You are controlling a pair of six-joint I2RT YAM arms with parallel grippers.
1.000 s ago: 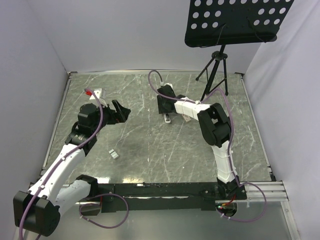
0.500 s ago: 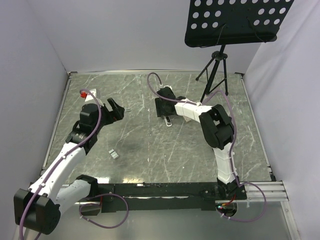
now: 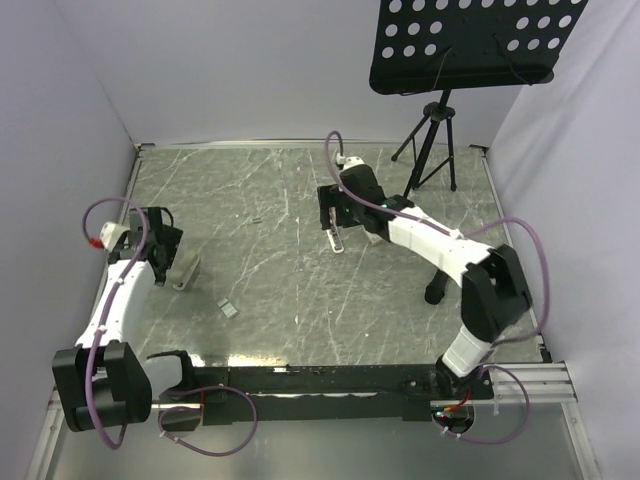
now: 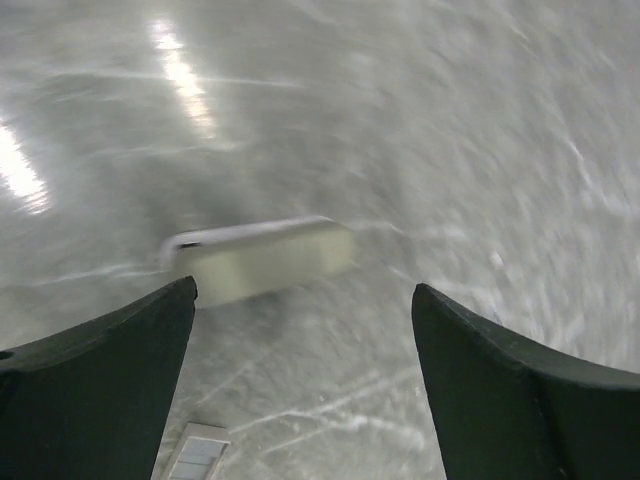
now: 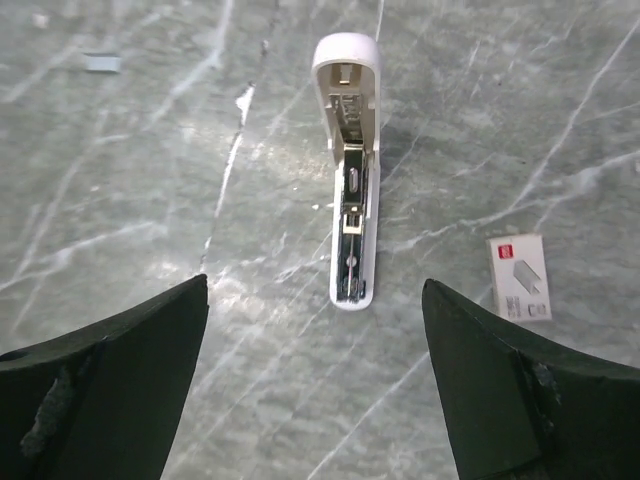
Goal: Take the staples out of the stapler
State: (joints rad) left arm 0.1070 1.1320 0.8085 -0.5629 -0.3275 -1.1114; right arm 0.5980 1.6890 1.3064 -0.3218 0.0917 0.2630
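The cream-white stapler [image 5: 351, 150] lies open on the marble table with its silvery rail facing up. In the top view the stapler [image 3: 336, 241] sits at centre back. My right gripper [image 5: 314, 283] hovers just short of it, open and empty, and it shows in the top view [image 3: 332, 220] too. A small grey ribbed staple strip [image 3: 229, 308] lies front left, and it shows low in the left wrist view [image 4: 195, 455]. Another tiny strip [image 5: 100, 63] lies apart. My left gripper [image 3: 178, 268] is open and empty at the far left [image 4: 304, 290]. A blurred cream oblong [image 4: 260, 260] lies ahead of it.
A small white box with a red label [image 5: 518, 277] lies right of the stapler. A black tripod [image 3: 430, 145] carrying a perforated music desk [image 3: 470, 40] stands at the back right. White walls close in the table [image 3: 400, 320] on three sides.
My left arm has swung from mid-table back to the left edge and lowered. My right arm's elbow has moved out to the right; its gripper stays over the stapler.
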